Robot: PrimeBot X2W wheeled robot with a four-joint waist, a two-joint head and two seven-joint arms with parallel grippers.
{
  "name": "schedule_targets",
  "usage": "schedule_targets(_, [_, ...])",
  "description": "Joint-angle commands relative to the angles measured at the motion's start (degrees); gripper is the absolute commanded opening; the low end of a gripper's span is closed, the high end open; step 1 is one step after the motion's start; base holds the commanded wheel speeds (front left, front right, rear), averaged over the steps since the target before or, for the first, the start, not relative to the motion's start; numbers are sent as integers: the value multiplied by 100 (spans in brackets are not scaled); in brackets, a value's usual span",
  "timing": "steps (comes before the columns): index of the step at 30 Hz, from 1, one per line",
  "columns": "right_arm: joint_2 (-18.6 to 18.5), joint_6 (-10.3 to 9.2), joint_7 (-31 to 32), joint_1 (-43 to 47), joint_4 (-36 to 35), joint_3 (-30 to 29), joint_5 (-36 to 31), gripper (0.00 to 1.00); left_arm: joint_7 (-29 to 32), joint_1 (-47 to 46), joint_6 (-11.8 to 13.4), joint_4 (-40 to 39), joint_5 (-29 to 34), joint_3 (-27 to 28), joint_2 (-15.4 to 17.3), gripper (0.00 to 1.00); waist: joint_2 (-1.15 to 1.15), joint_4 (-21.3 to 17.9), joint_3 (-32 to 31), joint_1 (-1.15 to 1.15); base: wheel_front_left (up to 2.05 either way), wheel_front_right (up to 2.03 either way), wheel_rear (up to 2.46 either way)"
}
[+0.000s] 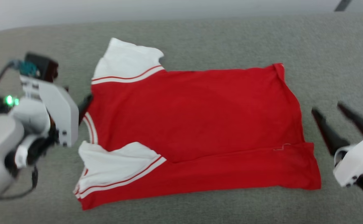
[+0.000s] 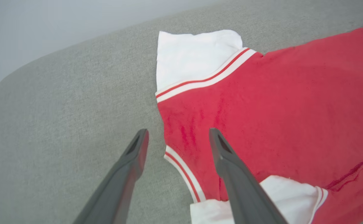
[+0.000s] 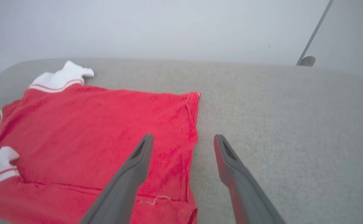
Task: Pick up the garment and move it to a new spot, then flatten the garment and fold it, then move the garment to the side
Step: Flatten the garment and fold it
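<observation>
Red cloth dominated the scene: the garment (image 1: 194, 124), a red jersey-style T-shirt with white sleeves and red-and-white striped trim, lay spread on a grey woven surface (image 1: 200, 34) with a plain red side facing up. Its collar end pointed toward the robot's left and its hem toward the right. One white sleeve (image 1: 125, 60) stuck out at the far left corner, and the other (image 1: 116, 161) lay folded in over the near edge, where a long strip of the red body was turned over onto itself. The left arm reached in from the lower left of the head view, its pale wrist housing angled toward the collar. In the left wrist view, the left gripper (image 2: 178, 133) was spread wide and empty, hovering above the collar edge, one finger over the grey surface and one over red cloth. The right gripper (image 1: 327, 108) sat just beside the hem at the right, clear of the cloth, fingers parted and holding nothing. In the right wrist view, its two dark fingers (image 3: 138, 161) straddled the hem edge from above. A pale wall rose behind the surface.
</observation>
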Motion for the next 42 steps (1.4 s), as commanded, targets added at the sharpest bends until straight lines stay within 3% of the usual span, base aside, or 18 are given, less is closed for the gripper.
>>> schedule_targets(1, [43,-5,-262,-127,-68,-10,-68,100,-110,-137,-100,90,115,33,-108,100,0,-223,213,0,0,0,0])
schedule_targets(9, [143,-5,-1881,-479,-275,124,-474,100,-694,-954,-568,1234,481,310,-484,100,0,-635,695,0,0,0,0])
schedule_targets(15, [278,-5,-2589,-564,-356,160,-617,100,-821,-1507,-978,2106,653,356,-707,100,0,-868,1101,0,0,0,0])
schedule_targets(25, [371,-5,-2781,-688,-322,374,-519,100,-181,-2403,-1625,3427,840,176,-889,100,0,-1176,1687,0,0,0,0])
schedule_targets(36, [274,-5,-2639,-805,-242,586,-294,100,1023,-2777,-1876,4586,562,48,-1175,100,0,-1300,2040,0,0,0,0])
schedule_targets(38, [243,-5,-2555,-821,-264,603,-251,100,1323,-2730,-1900,4739,420,42,-1265,84,0,-1287,2056,0,0,0,0])
schedule_targets(39, [239,-5,-2492,-816,-268,599,-227,100,1526,-2686,-1908,4806,343,30,-1334,35,0,-1274,2057,0,0,0,0])
schedule_targets(40, [229,-5,-2416,-825,-288,606,-210,100,1703,-2642,-1950,4850,270,18,-1398,0,0,-1257,2055,0,0,0,0])
schedule_targets(42, [205,-5,-2249,-888,-335,607,-166,100,1959,-2621,-1975,4900,205,-31,-1475,0,0,-1221,2056,0,0,0,0])
